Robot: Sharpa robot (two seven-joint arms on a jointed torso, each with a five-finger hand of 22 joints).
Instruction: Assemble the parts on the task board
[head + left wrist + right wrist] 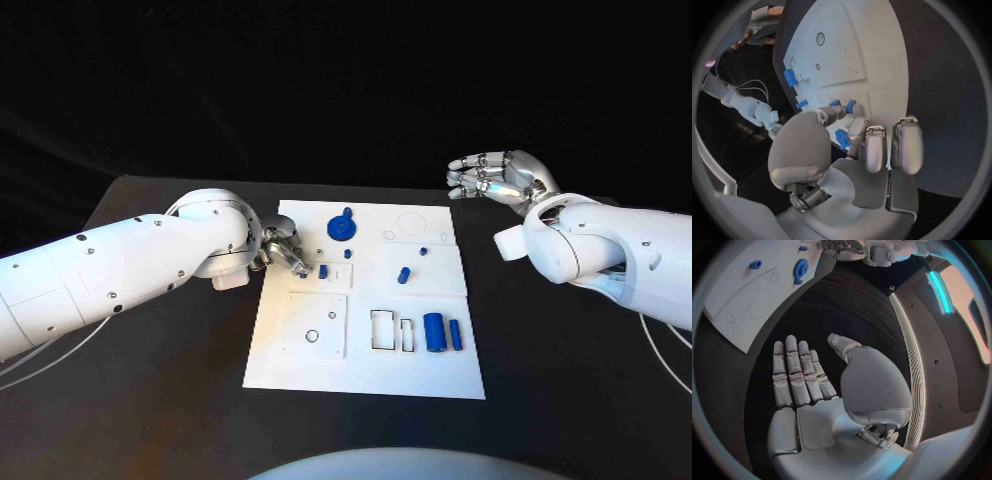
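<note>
The task board [368, 370] is laid flat at the middle of the worktop [173, 400]. The left robot hand [283, 250] is pinched on a small blue part [842, 138] above the board's left edge. The right robot hand [498, 178] is held empty, fingers apart, beyond the board's far right corner.

The left hand [283, 250] hides part of the task board [361, 375].

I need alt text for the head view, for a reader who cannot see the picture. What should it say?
A white task board lies on a black table with small blue parts on it, among them a blue gear and two blue cylinders. The left robot hand reaches over the board's left edge; the right robot hand is raised beyond its far right corner, holding nothing.
</note>
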